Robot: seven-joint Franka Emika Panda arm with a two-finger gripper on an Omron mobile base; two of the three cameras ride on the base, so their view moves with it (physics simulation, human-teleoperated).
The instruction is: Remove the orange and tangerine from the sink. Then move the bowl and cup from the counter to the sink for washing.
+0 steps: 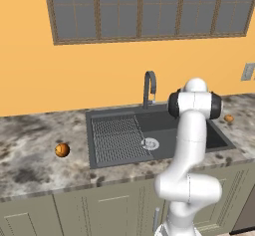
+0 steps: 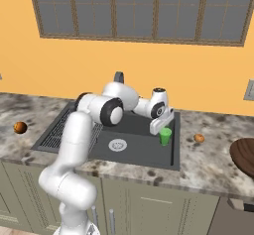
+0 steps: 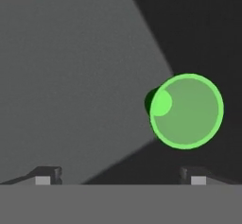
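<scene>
The green cup [image 2: 165,136] stands upright on the floor of the dark sink [image 2: 134,154], near its right wall. My gripper [image 2: 159,129] hangs open just above and left of it, holding nothing. Seen from the hand, the cup [image 3: 186,111] shows from above, off toward the right fingertip [image 3: 198,176] and apart from both tips; the gripper [image 3: 123,178] is open. The larger fruit, the orange [image 1: 62,150] [image 2: 20,127], lies on the counter left of the sink [image 1: 119,158]. The smaller tangerine [image 1: 228,118] [image 2: 199,138] lies on the counter to its right. The brown bowl [image 2: 245,154] sits at the counter's far right.
The curved dark faucet [image 1: 149,86] rises behind the basin. A ribbed draining grid [image 1: 117,138] fills the sink's left half, with the round silver drain [image 2: 117,145] beside it. My own arm [image 1: 189,145] hides the basin's right part in the left base view.
</scene>
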